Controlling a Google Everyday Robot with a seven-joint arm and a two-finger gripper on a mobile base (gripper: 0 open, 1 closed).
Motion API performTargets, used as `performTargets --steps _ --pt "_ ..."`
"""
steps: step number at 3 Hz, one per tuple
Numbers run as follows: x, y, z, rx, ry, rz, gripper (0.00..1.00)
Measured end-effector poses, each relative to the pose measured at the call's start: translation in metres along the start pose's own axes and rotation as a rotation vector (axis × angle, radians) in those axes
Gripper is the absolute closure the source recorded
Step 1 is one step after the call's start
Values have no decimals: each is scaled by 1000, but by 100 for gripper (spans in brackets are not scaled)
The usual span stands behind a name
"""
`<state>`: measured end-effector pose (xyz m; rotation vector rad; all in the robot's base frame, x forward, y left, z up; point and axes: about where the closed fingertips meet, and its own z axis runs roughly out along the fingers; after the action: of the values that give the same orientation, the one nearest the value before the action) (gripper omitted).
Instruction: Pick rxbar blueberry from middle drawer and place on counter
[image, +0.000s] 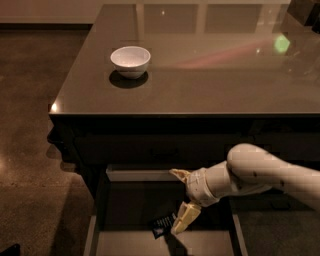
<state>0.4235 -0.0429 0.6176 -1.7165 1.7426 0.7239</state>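
The middle drawer (135, 175) is pulled open below the counter (210, 75), showing its white back panel and dark floor. The rxbar blueberry (161, 225), a small dark wrapper with white print, lies on the drawer floor towards the front. My gripper (182, 197) reaches into the drawer from the right with its fingers spread wide. The lower fingertip (181, 224) is right beside the bar's right end. The upper fingertip (178, 173) is near the back panel. Nothing is held between them.
A white bowl (130, 60) stands on the counter's left part. My white arm (265, 175) crosses the drawer's right side. Pale drawer rails (91, 235) run along both sides. Dark floor (30, 125) lies to the left of the cabinet.
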Motion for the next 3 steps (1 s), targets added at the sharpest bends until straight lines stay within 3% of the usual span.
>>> performTargets --steps 1,2,3 --pt "33 -4 29 60 -30 -22 0" --pt "42 9 60 101 22 -57 0" --pt "50 1 63 161 39 -50 0"
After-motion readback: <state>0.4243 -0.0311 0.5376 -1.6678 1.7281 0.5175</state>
